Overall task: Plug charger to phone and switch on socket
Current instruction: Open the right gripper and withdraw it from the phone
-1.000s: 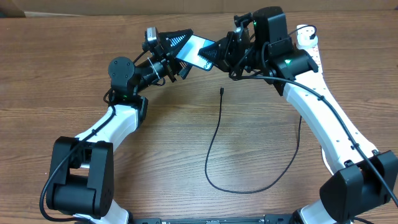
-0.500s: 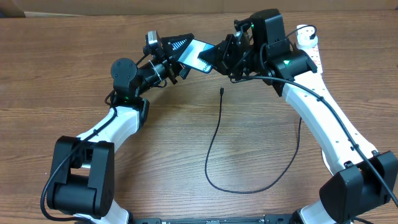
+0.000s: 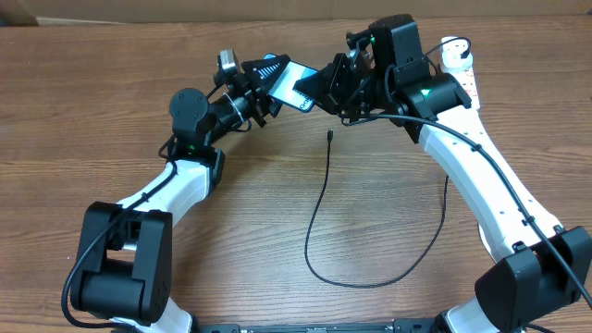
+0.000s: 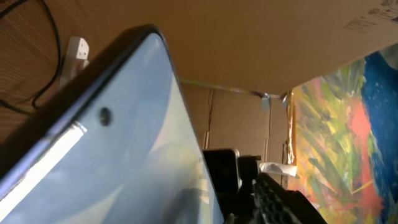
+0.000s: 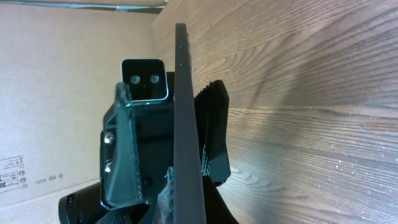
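Right gripper clamps phone at its 3 o'clock end, fingertips hidden; left gripper straddles the 9 o'clock end, grip unclear.

The tilted phone fills the frame before cardboard.

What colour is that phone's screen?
Pale blue, on the slim black-edged smartphone; clearest in the left wrist view.
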Motion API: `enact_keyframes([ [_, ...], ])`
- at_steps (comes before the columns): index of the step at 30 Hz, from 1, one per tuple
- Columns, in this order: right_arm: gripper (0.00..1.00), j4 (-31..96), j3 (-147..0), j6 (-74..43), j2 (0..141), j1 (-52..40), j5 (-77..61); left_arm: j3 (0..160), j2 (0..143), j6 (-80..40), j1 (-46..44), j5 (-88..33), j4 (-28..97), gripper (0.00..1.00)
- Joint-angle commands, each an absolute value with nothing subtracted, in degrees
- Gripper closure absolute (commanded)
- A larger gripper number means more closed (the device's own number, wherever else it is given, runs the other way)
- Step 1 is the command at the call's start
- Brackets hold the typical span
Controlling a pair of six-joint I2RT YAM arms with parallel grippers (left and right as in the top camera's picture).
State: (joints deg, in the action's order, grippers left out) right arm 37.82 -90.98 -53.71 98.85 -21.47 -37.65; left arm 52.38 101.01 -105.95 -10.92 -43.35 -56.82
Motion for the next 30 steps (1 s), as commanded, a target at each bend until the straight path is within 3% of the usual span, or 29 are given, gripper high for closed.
enact_keyframes([
  [1,0.96,41.9,-90.0,-51.6,98.1,-22.5,-38.4,53.8,99.9,-101.7,-9.6,-37.0,-57.6,0.61],
  [6,0.96,42.5,-90.0,-50.9,98.1,-22.5,-38.4,53.8,99.9,-101.6,-9.5,-36.7,-56.1,0.75],
  [15,0.96,43.4,-90.0,-50.7,98.1,-22.7,-38.4,53.8,99.9,-101.6,-9.3,-34.6,-56.0,0.80],
  [20,0.96,43.3,-90.0,-50.7,98.1,-23.6,-38.1,53.8,99.9,-102.2,-9.3,-33.3,-56.0,0.96],
  [27,0.96,43.4,-90.0,-50.7,98.1,-24.4,-37.1,53.8,99.9,-102.5,-9.3,-31.9,-57.4,0.95],
  [30,0.89,43.5,-90.0,-50.6,98.1,-24.4,-37.1,53.8,99.9,-102.5,-9.3,-31.0,-58.7,0.95],
])
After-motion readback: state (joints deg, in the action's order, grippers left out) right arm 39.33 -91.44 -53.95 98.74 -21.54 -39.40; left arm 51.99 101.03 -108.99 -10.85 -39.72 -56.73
